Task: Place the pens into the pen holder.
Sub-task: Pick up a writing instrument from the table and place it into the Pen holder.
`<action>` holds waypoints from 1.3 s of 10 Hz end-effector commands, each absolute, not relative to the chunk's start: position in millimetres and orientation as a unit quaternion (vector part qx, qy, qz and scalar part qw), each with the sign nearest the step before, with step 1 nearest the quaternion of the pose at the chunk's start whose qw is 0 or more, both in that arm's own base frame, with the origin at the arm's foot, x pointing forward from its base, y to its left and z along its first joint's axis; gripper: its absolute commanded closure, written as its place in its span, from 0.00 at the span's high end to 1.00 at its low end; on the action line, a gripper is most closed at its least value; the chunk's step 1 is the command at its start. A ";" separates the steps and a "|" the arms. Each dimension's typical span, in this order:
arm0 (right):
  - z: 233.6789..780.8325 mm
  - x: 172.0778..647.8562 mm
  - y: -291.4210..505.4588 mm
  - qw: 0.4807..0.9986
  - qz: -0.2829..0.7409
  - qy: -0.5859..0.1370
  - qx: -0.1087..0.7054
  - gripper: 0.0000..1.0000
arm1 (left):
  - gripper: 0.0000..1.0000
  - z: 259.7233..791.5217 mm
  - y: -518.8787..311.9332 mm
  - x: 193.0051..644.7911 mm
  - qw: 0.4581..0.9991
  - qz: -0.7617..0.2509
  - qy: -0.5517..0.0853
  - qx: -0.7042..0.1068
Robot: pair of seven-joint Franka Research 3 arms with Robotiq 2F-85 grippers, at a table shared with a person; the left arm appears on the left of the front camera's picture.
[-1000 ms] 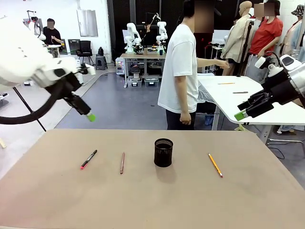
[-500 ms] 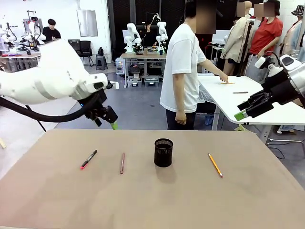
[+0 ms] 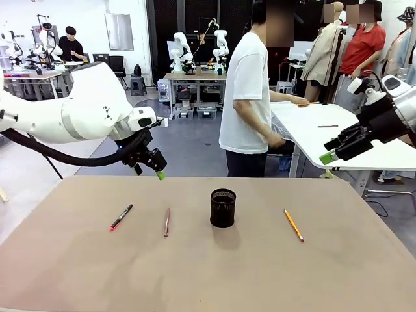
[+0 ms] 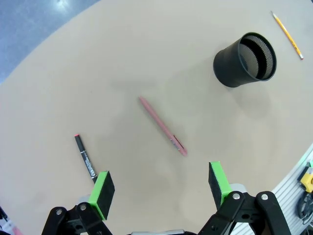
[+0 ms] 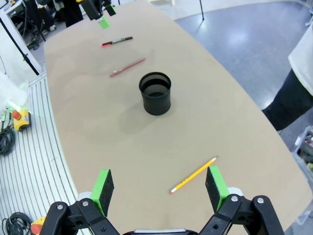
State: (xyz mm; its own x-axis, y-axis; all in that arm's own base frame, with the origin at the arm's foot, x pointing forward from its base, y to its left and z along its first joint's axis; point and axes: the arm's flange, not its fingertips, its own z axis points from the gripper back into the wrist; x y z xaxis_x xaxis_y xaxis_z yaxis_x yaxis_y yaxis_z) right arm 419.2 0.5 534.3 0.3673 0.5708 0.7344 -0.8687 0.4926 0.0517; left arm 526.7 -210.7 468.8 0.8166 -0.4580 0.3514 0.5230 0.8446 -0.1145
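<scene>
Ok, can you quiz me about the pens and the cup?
1. True or false: a pen is already in the cup.
2. How many pens lie on the table?
3. The left gripper is: A open and holding nothing, B holding a pen, C inside the cup.
Key: 1 false; 2 three; 3 A.

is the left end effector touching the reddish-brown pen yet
Apart. The left wrist view shows the left end effector open, with bare table between its green pads and the reddish-brown pen.
</scene>
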 end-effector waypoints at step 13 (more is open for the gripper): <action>533.7 418.7 2.1 0.791 0.450 -0.344 0.232 1.00 | 1.00 332.4 -285.7 599.9 0.998 -0.060 -0.030 -0.011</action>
State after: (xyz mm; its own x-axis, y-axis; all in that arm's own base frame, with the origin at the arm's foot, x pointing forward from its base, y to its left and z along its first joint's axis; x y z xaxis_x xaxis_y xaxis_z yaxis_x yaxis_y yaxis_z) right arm 419.1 0.4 534.3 0.3678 0.5710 0.7340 -0.8685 0.4929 0.0517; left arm 601.2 -286.4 329.5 0.9903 -0.1222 0.0659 0.1238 0.9921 -0.0216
